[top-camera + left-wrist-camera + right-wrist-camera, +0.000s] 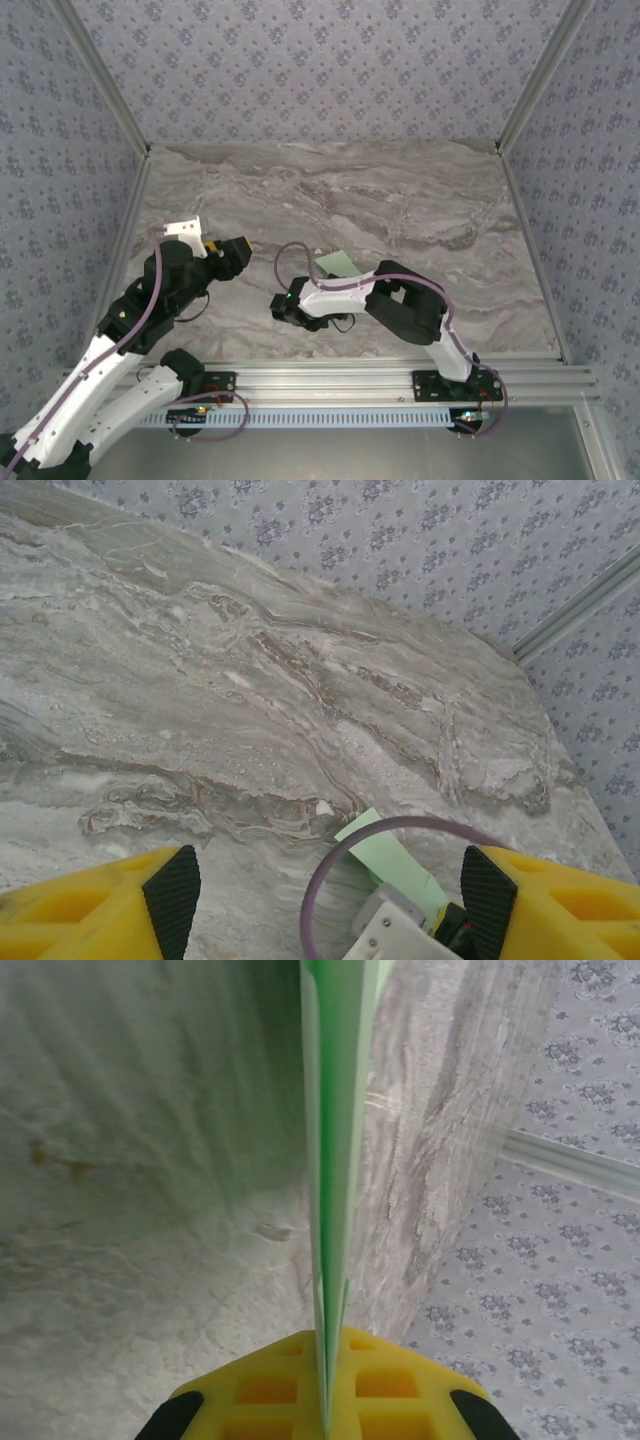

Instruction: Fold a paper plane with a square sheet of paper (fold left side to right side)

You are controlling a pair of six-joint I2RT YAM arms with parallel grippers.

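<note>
Clenching the right pincer [325, 1395] on a thin, pale green sheet of paper [330, 1160], taking it in right at the seam between the two yellow fingers [270, 1390]. Appearing nearly edge-on in the right wrist view, as a narrow green strip running from that seam straight up to the top edge. Peeking out, in the overhead view, as a small green patch just beyond the white link of the right arm [340, 290], near the middle of the grey-veined marble desk [400, 200]. Not showing clearly enough to tell paper touching the desk from paper lifted off it, nor how far folded.

Holding the left pincer [330, 895] released, with black-padded yellow fingers [170, 890] spread wide and grasping nothing. Hanging above bare desk to the left of the paper, near the right arm's wrist but not touching it. Looking through that gap at a corner of the green paper, lying beyond a purple cable loop [400, 825] and just above a white part of the right arm [385, 935].

Closing in the desk on three sides: walls in grey-blue floral wallpaper [320, 70]. Running along the near edge: a silver aluminium rail [330, 372], carrying both arm bases.
</note>
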